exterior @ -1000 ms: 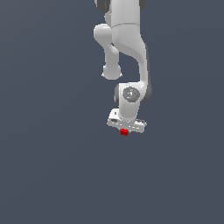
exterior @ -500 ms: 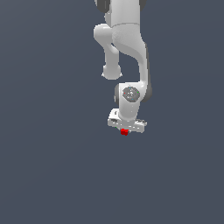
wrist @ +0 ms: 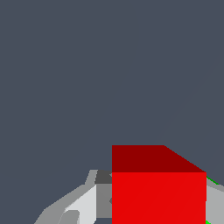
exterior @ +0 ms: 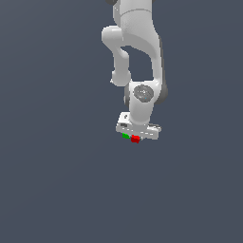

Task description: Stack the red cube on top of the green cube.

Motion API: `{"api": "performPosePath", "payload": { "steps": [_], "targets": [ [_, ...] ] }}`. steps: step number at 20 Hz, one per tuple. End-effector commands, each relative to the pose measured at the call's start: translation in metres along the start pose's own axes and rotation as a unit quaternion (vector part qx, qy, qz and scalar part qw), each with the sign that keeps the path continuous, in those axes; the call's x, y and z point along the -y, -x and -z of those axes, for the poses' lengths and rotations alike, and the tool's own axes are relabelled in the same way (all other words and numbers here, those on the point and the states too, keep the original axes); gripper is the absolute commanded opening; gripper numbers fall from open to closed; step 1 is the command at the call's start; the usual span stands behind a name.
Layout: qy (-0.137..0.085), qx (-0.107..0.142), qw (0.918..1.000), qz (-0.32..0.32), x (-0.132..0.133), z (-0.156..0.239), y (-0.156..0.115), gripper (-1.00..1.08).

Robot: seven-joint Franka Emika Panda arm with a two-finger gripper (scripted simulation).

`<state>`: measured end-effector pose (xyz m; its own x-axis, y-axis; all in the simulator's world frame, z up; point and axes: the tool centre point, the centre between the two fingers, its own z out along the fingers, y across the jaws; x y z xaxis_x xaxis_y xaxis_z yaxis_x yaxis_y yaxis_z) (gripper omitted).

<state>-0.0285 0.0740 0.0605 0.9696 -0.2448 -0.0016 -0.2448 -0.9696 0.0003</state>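
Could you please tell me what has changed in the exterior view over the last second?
The green cube has come into sight at the gripper, just to the exterior view's left of the red cube; earlier only the red one showed there. The arm has shifted a little toward the top of the view. The red cube stays right under the gripper, and the fingers grip it.

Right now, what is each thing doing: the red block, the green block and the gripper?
red cube: held in the gripper, right beside the green cube in the exterior view.
green cube: mostly hidden under the gripper; whether it touches the red cube is unclear.
gripper: shut on the red cube.
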Motion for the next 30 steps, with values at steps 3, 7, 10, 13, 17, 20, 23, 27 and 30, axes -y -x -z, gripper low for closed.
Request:
{"api": "performPosePath", "payload": {
  "steps": [3,7,10,13,17,20,23,27,30],
  "targets": [
    [0.000,-0.001,1.0000,0.000,0.000,0.032,0.000,-1.00],
    [0.000,-0.001,1.0000,0.000,0.000,0.051,0.000,-1.00],
    [0.000,-0.001,1.0000,0.000,0.000,0.058,-0.001,-1.00],
    [0.000,-0.001,1.0000,0.000,0.000,0.058,-0.001,-1.00],
    [0.000,-0.001,1.0000,0.000,-0.003,0.055,0.001,-1.00],
    [0.000,-0.001,1.0000,0.000,-0.009,0.049,0.005,-1.00],
    [0.000,-0.001,1.0000,0.000,-0.018,0.040,0.012,-1.00],
    [0.000,-0.001,1.0000,0.000,-0.034,0.023,0.024,-1.00],
    [0.000,-0.001,1.0000,0.000,-0.044,0.012,0.031,-1.00]
  ]
}}
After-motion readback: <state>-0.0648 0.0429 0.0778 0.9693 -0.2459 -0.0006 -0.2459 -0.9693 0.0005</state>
